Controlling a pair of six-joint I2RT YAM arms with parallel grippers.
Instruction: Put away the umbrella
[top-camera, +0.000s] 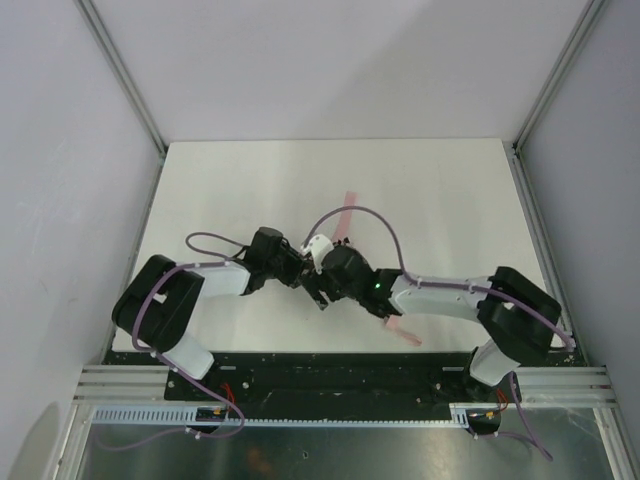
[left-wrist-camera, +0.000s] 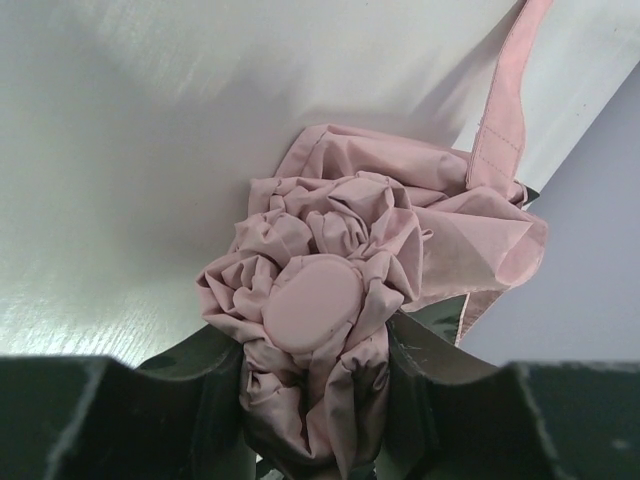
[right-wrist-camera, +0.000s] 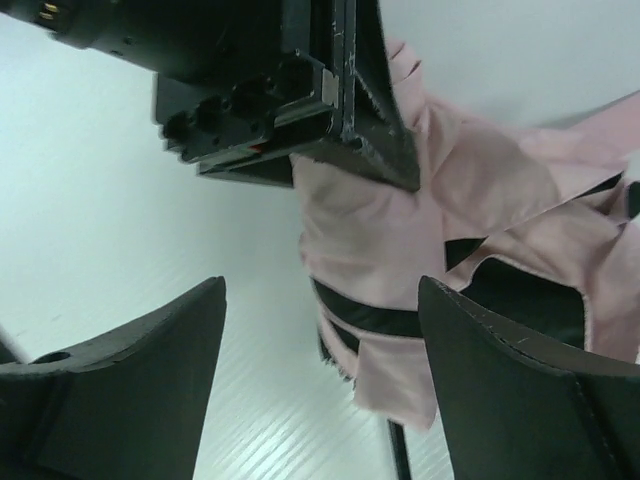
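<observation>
The umbrella (left-wrist-camera: 340, 230) is a bundle of pale pink fabric with an oval pink cap (left-wrist-camera: 310, 305) at its end. My left gripper (left-wrist-camera: 315, 375) is shut on the bunched fabric just behind that cap. A pink strap (left-wrist-camera: 505, 100) trails away over the table. In the right wrist view the umbrella (right-wrist-camera: 400, 220) hangs from the left gripper (right-wrist-camera: 300, 90), with a thin black shaft (right-wrist-camera: 400, 455) below. My right gripper (right-wrist-camera: 322, 290) stands open, and fabric reaches toward its right finger (right-wrist-camera: 500, 360). From above, both grippers meet mid-table, left gripper (top-camera: 293, 268) and right gripper (top-camera: 318, 287), and hide most of the umbrella.
The white table (top-camera: 250, 180) is enclosed by grey walls and metal frame posts (top-camera: 125, 80). The pink strap (top-camera: 346, 215) lies behind the grippers. A pink end (top-camera: 402, 331) pokes out under the right arm near the front edge.
</observation>
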